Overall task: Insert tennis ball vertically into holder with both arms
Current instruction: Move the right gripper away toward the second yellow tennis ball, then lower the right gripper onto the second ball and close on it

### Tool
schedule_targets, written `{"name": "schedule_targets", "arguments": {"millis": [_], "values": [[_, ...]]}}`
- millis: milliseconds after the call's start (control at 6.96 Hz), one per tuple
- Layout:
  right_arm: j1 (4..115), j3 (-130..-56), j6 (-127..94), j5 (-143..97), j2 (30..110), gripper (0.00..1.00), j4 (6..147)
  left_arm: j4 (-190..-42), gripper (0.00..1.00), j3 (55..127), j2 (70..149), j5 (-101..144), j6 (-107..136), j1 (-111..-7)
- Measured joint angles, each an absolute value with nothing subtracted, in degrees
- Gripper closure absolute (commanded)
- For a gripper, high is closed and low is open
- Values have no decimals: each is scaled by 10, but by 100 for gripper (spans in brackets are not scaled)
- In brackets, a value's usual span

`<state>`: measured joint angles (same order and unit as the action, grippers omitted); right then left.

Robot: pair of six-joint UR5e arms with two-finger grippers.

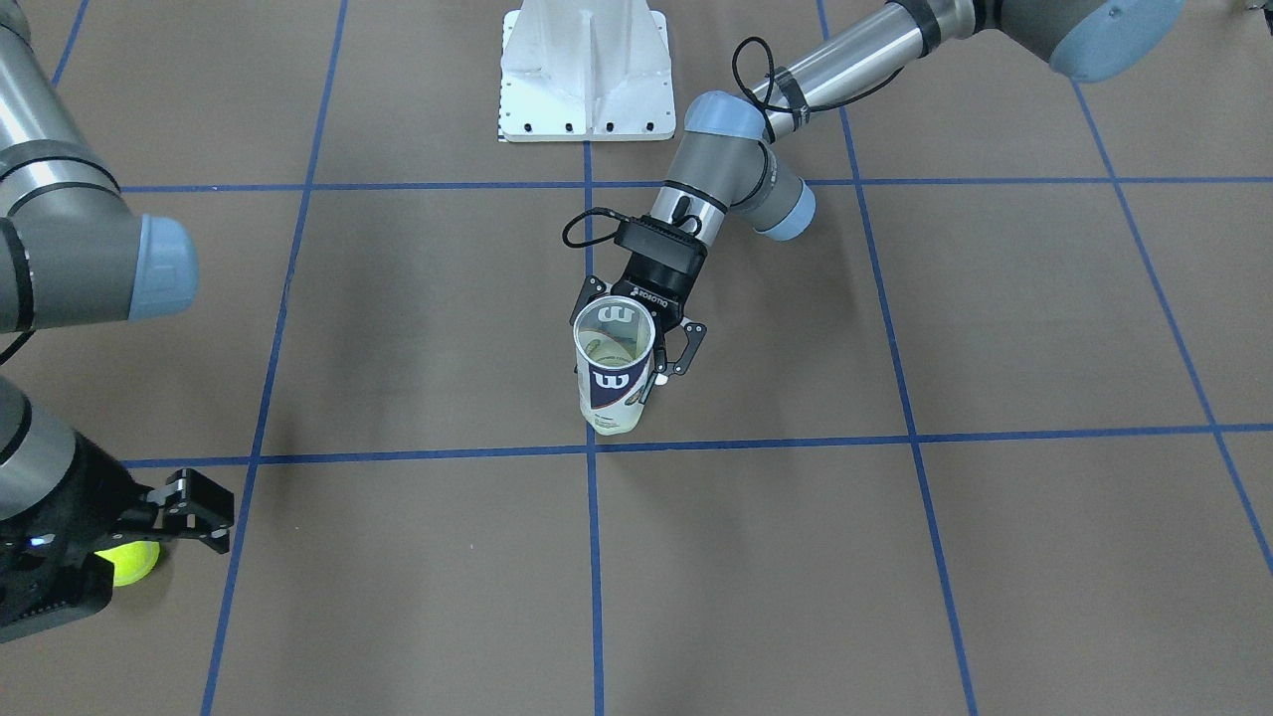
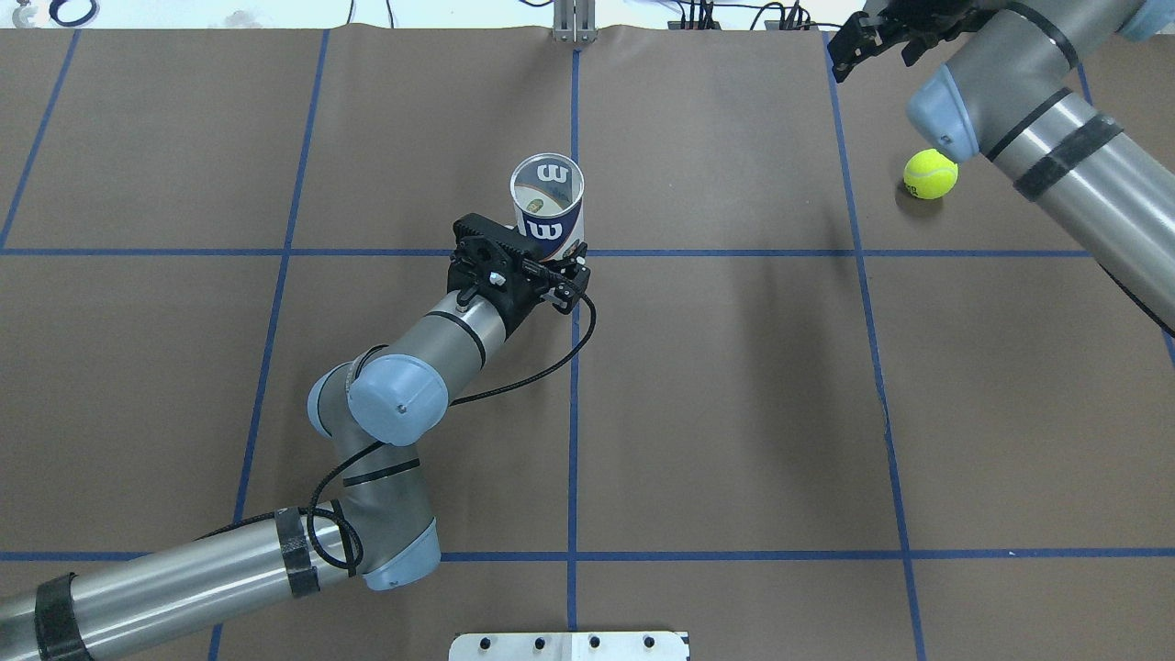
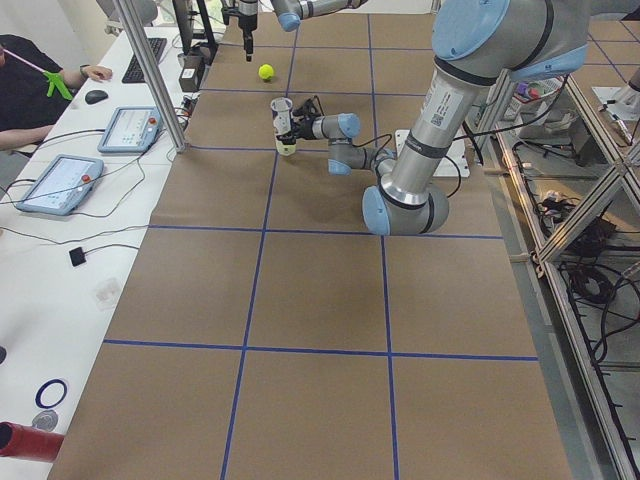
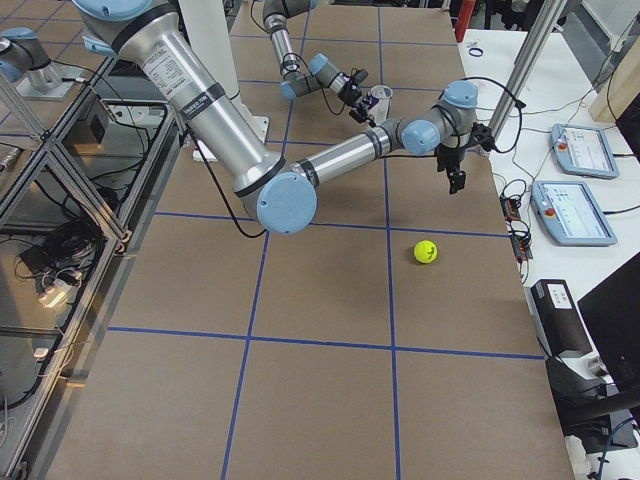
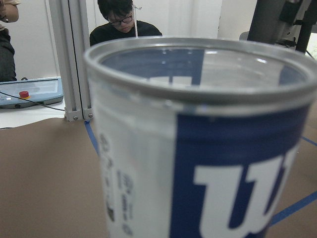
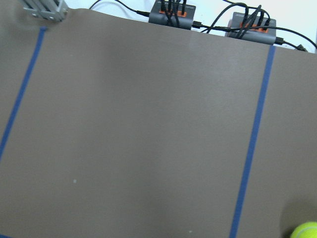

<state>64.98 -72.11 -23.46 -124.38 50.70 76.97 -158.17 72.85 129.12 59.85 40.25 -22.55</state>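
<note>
- Lower left to centre of the overhead view: reaching in with the left arm point(image 2: 395, 395) across the counter point(image 2: 734, 413) toward the middle.
- Centre, a little above the middle: pinching the holder point(image 2: 548, 207) between the left jaws, one on each side of the middle of its wall. Held upright, open mouth facing up, base apparently down on the counter. Probably steadied like this to stop any tipping or rolling when something drops in from above, and gripped below the rim to leave the mouth free.
- Upper right: nothing yet done with the tennis ball point(image 2: 930, 174), lying loose on the counter well apart from the holder.
- Far upper right corner: hovering with the right arm point(image 2: 1056, 119) near the ball but not directly over it, right jaws spread and empty. Seemingly set up for coming down on the ball, then carrying it across to the open mouth.
</note>
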Motion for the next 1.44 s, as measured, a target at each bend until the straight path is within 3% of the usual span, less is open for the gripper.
{"name": "schedule_targets", "arguments": {"millis": [1438], "values": [[649, -638, -143, -1227, 553, 0, 731, -1582, 19, 724, 1288, 599, 392, -227]]}}
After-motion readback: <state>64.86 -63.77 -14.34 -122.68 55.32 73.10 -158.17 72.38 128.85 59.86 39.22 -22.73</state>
